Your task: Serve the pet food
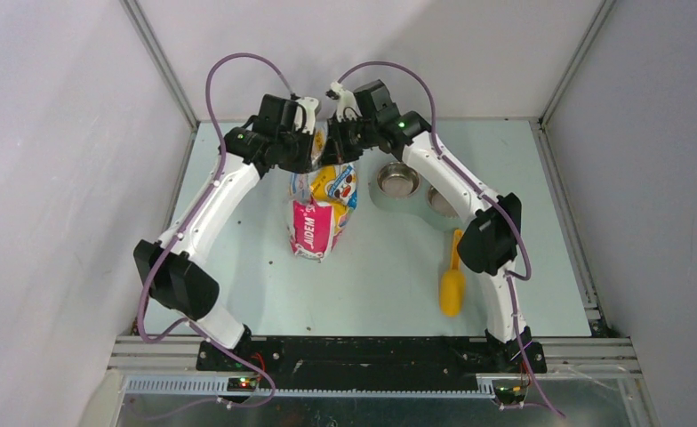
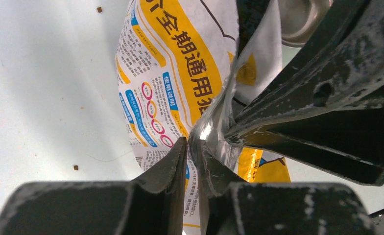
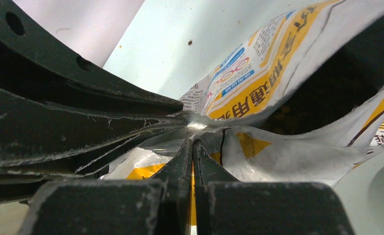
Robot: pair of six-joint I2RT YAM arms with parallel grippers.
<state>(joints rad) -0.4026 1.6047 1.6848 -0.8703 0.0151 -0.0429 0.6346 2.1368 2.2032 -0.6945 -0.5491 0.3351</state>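
The left gripper (image 2: 187, 144) and right gripper (image 3: 192, 139) each pinch a lip of the bag (image 1: 320, 222) near the counter's (image 1: 238, 267) far edge. The pet food (image 3: 285, 113) lies inside, just past both (mostly hidden). The bowl (image 1: 399, 181) sits beside the bag, on the right gripper's side.

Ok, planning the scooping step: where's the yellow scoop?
Top view: the yellow scoop lies on the table, right of centre, on the near side of the double feeding bowl.
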